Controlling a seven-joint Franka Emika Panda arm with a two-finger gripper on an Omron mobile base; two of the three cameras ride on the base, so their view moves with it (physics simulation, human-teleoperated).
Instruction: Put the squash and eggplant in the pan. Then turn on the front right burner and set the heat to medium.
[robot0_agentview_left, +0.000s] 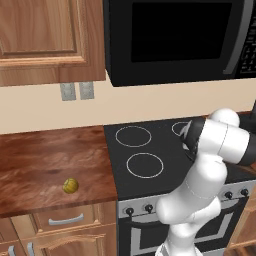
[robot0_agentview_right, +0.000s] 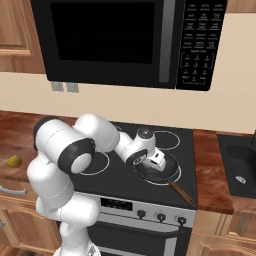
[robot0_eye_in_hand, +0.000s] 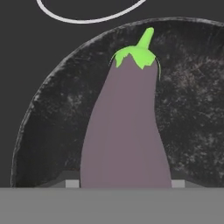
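Over pan (robot0_eye_in_hand: 57, 131), eggplant (robot0_eye_in_hand: 124, 131) in claw (robot0_agentview_right: 156, 161)

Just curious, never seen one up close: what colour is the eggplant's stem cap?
Bright green, atop the purple eggplant; the hand view shows it best.

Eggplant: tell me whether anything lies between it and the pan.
Nothing visible does. The eggplant sits between the gripper's fingers directly over the pan's bare dark floor, stem pointing toward the far rim.

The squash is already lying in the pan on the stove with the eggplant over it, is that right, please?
Not quite: the squash is out on the wooden counter left of the stove, as the left base view shows. The eggplant is over the pan.
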